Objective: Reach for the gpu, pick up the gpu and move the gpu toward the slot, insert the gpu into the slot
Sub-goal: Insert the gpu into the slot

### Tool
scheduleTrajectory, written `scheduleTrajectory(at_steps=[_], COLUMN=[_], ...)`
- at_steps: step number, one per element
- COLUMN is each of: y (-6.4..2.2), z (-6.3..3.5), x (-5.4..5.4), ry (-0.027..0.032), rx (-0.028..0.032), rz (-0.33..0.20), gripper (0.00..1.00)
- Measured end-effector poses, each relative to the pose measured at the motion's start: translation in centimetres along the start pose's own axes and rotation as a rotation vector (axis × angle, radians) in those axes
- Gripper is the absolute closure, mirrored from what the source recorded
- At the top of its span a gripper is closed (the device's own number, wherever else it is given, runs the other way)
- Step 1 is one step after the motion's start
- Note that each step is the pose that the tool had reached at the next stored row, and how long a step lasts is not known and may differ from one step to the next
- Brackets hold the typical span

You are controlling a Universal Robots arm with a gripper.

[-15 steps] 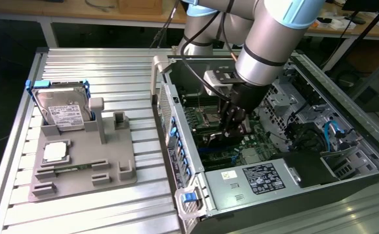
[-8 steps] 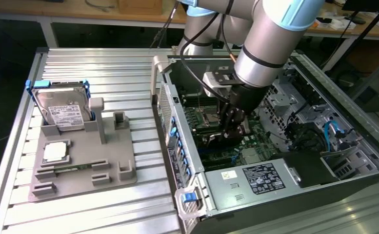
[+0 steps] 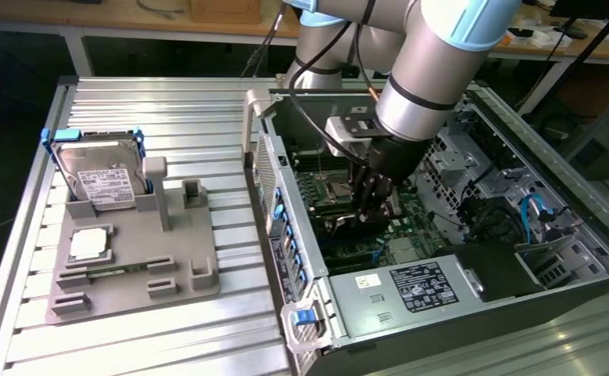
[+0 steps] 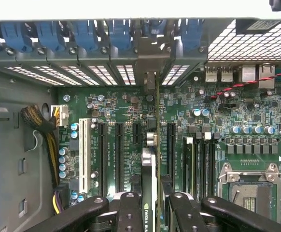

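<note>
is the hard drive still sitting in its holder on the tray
Yes, the hard drive stands tilted in its blue-edged holder on the grey tray, at the exterior view's left, well apart from the computer case.

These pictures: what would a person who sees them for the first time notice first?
First the arm, reaching down into the open computer case on the exterior view's right. Inside, the gripper holds the gpu edge-on above the green motherboard, its jaws shut on the card. On the exterior view's left, a grey tray holds a hard drive and a square chip.
</note>
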State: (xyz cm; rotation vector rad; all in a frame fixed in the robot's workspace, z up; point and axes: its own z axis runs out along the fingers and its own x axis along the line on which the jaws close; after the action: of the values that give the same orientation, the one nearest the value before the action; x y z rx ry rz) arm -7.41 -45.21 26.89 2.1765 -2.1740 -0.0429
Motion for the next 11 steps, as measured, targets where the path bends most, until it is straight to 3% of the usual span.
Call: scheduleTrajectory(at_steps=[11], y=[0.03], z=[0.43], x=[-0.01], ry=[0.0000], rx=[-0.0001], rz=[0.000], gripper=[0.73])
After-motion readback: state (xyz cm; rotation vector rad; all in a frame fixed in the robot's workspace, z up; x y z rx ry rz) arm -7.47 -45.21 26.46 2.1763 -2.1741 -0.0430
